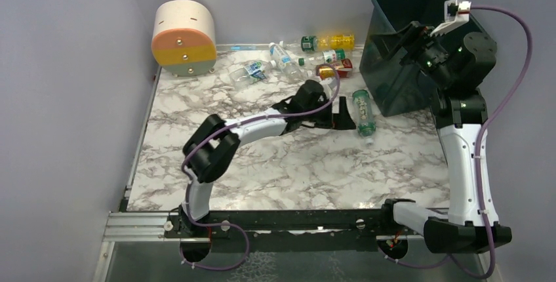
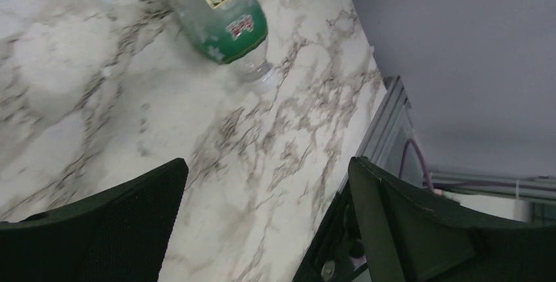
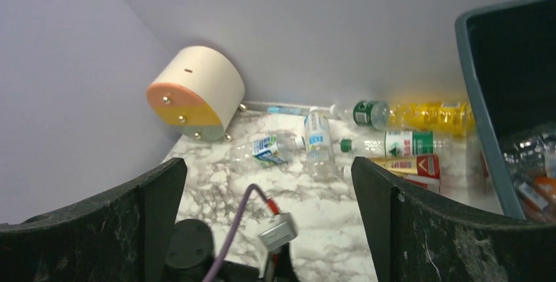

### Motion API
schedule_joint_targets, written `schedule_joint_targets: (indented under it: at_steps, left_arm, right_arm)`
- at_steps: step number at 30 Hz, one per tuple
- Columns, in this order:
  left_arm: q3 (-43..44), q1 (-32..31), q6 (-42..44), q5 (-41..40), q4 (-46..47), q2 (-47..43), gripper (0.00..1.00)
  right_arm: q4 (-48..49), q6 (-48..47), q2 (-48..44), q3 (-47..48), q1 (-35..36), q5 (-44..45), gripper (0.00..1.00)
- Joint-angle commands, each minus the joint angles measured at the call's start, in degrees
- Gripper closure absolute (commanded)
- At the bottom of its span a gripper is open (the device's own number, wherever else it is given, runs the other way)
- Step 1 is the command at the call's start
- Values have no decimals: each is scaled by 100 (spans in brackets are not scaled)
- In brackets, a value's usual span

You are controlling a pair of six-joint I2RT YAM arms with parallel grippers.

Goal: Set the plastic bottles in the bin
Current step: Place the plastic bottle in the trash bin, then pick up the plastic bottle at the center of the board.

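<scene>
My left gripper (image 1: 342,117) hangs open low over the marble table, empty, just left of a green-labelled plastic bottle (image 1: 364,113) that lies on its side. That bottle (image 2: 216,6) fills the top of the left wrist view, beyond the open left gripper (image 2: 269,190). My right gripper (image 1: 401,44) is open and empty, high at the front-left wall of the dark teal bin (image 1: 393,79). Inside the bin (image 3: 477,98) lie some bottles (image 3: 532,164). More bottles rest by the back wall: yellow liquid (image 3: 426,115), green label (image 3: 393,143), red label (image 3: 410,165), blue labels (image 3: 318,139).
A round cream, orange and yellow drum (image 1: 184,38) stands in the back left corner against the wall. The left arm's wrist and purple cable (image 3: 249,216) sit below the right gripper (image 3: 269,190). A metal rail (image 2: 387,124) edges the table.
</scene>
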Motion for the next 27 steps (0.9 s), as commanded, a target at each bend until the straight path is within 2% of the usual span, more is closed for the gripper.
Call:
schedule_joint_targets:
  at_steps: [1,7,14,27]
  left_arm:
    - [1578,-411,-519,-382,-402,1362,1]
    - [3122,-587,-912,-1181,-1297,2587,1]
    - [4888,-657,-942,-1515,-2364,3739,1]
    - [5014,-644,-960,-1674,-2658,4256,1]
  right_arm:
    - [-766,-297,-265,-387,22,-22,0]
    - [-936,-416,-471,-603,27,-49,0]
    - [-797,-338,-575,-904,27,-59,0]
    - [-592,-263,-759,-1360,24,1,0]
